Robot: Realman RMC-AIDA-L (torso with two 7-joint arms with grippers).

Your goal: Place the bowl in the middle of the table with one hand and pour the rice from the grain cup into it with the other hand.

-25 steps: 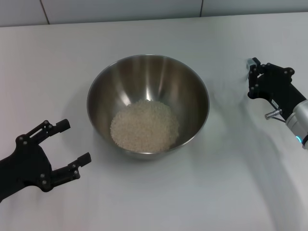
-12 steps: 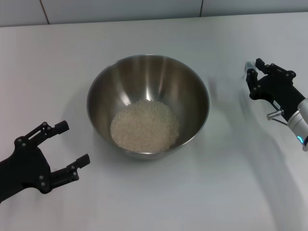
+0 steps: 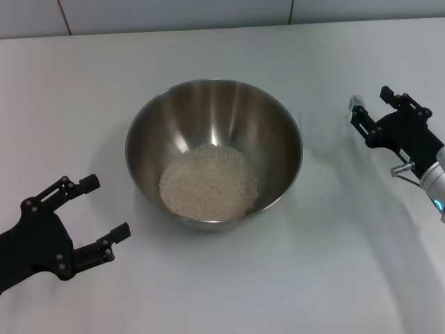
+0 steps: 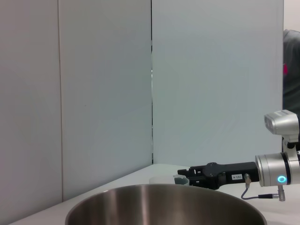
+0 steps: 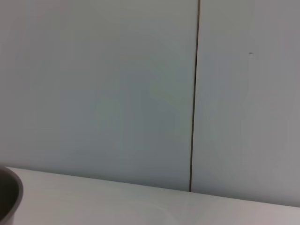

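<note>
Left gripper (image 3: 97,216), nearest the viewer, hangs with fingers spread and empty just beside the near-left wall of the bowl (image 3: 149,122), not touching it. The bowl stands mid-table (image 3: 222,299) with the rice (image 3: 208,182) heaped in its bottom, so pouring appears complete. Right gripper (image 3: 375,115), farther off and well right of the bowl, has its fingers parted; the grain cup (image 4: 164,180) lies faintly visible just ahead of its tips, seemingly released. To finish well, withdraw straight back from the cup, avoiding a sideways brush that would tip it.
</note>
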